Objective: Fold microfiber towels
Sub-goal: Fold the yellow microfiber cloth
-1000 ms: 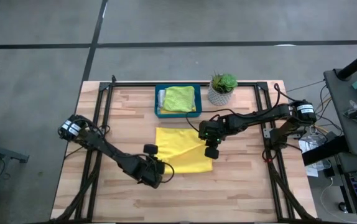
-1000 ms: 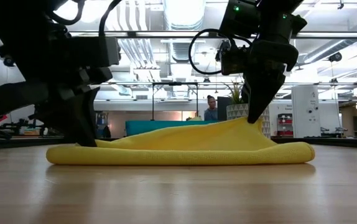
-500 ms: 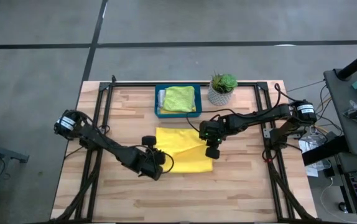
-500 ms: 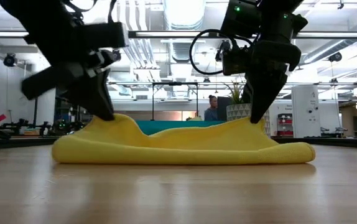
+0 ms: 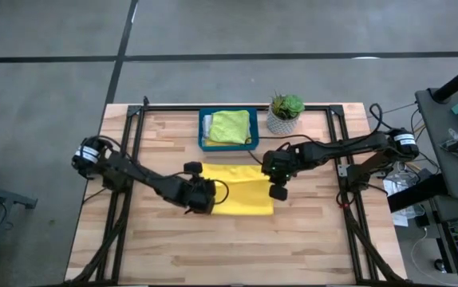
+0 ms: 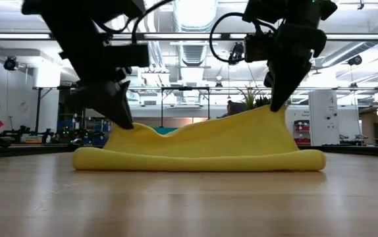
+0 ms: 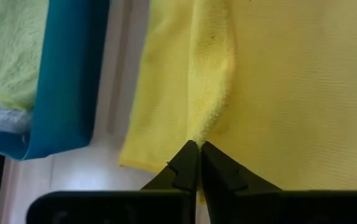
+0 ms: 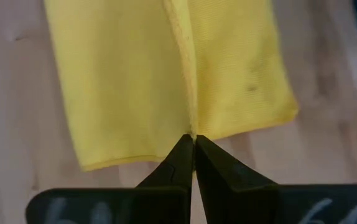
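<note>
A yellow microfiber towel [image 5: 241, 191] lies mid-table, and both grippers are shut on it. My left gripper [image 5: 206, 198] is at its left end and my right gripper [image 5: 276, 190] at its right end. In the low view both ends rise into peaks under the grippers [image 6: 124, 123] [image 6: 276, 106]. The towel sags between them, and its lower part [image 6: 199, 161] rests on the table. A lime green towel [image 5: 230, 126] lies in the teal tray [image 5: 203, 130] at the far edge. My left gripper pinches a raised ridge of cloth at the towel's left end [image 7: 198, 135] between its two fingers, slanting down from the left. One layer or several, I cannot tell. That end is lifted; the cloth below it stays on the table. My right gripper pinches the towel's hemmed edge at its right end [image 8: 191, 130] between its fingertips, pointing steeply down. That end [image 6: 268, 113] is pulled up into a peak. The cloth slopes down from it to the part on the table.
A potted plant [image 5: 285, 114] stands at the far edge, right of the tray. Black frame rails [image 5: 129, 159] [image 5: 342, 151] run along the table's left and right sides. Bare wood [image 5: 237, 247] lies toward the near edge.
My left gripper has moved toward the far edge and has risen. It has lifted the towel's left end off the table and drawn it toward the far edge. My right gripper has risen a little, pulling the right end higher. The towel now looks shorter from left to right.
</note>
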You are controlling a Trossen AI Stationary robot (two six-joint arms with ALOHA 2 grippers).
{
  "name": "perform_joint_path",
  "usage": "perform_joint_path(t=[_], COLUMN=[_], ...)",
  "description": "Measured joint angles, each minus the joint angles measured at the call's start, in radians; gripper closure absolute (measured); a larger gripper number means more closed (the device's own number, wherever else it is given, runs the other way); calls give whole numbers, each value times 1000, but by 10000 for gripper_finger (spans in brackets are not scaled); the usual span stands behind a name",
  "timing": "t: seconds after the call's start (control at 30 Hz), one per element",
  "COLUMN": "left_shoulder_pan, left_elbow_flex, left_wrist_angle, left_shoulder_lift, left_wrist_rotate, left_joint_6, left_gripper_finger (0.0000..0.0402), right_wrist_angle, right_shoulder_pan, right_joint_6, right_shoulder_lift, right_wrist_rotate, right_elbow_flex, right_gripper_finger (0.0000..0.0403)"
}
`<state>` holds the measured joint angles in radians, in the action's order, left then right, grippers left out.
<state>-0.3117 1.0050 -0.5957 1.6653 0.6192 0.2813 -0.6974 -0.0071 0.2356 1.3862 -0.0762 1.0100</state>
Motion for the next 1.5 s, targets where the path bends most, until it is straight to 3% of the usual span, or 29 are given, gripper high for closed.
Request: perform_joint_path(t=[0.2,0.37,0.57,0.93,1.13,1.3,1.5], left_shoulder_pan=[70,125,156,169,168,168,171], left_elbow_flex=[-1,-1,-3,-45,-80,-80,-80], left_wrist_angle=[-27,-17,-15,30,98,99,98], left_shoulder_lift=[0,0,0,0,0,1,2], left_wrist_rotate=[0,0,-1,-3,-3,56,99], left_joint_6=[0,0,0,31,27,27,27], left_gripper_finger=[400,400,400,397,350,301,268], right_wrist_angle=[0,2,8,37,38,38,42], right_shoulder_pan=[-11,-38,-54,-59,-59,-68,-88], right_joint_6=[-1,-12,-12,-17,-6,0,-12], right_shoulder_lift=[18,53,64,71,71,71,71], right_wrist_rotate=[102,125,250,261,263,263,264], right_elbow_flex=[0,0,0,0,0,0,0], right_gripper_finger=[394,394,394,394,394,391,356])
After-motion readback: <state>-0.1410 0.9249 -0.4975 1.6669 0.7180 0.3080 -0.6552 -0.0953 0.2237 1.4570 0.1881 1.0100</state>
